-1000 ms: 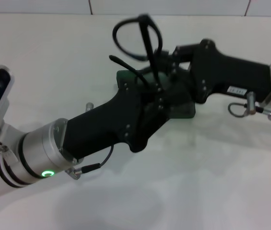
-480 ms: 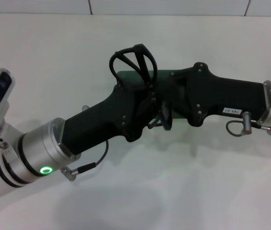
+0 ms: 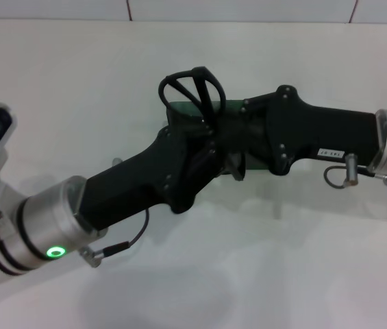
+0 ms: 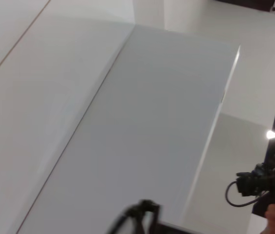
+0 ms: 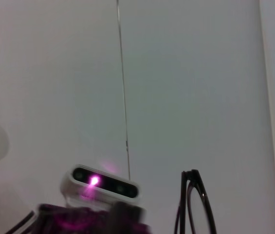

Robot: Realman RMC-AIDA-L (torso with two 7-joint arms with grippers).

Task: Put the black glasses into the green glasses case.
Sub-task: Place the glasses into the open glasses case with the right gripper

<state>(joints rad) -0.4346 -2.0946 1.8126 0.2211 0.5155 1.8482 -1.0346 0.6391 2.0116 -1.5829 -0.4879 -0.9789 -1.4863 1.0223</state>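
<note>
The black glasses point(image 3: 198, 70) stand upright and folded, high above the green glasses case point(image 3: 179, 110). Only parts of the case's far and near edges show; my two grippers cover the rest. My right gripper point(image 3: 224, 133) reaches in from the right and is shut on the lower part of the glasses. My left gripper point(image 3: 207, 140) comes up from the lower left and sits over the case, close against the right one. The spot where the two meet is a dark mass. The black glasses point(image 5: 194, 204) appear close in the right wrist view. The left wrist view shows only the top of the black glasses point(image 4: 139, 212).
The case lies on a white table point(image 3: 282, 260), with a tiled wall behind it. Far off in the left wrist view, a person's hand holds a camera point(image 4: 266, 187).
The right arm has come down slightly, with the glasses still high above the case. The left arm has drawn back slightly toward the lower left.
</note>
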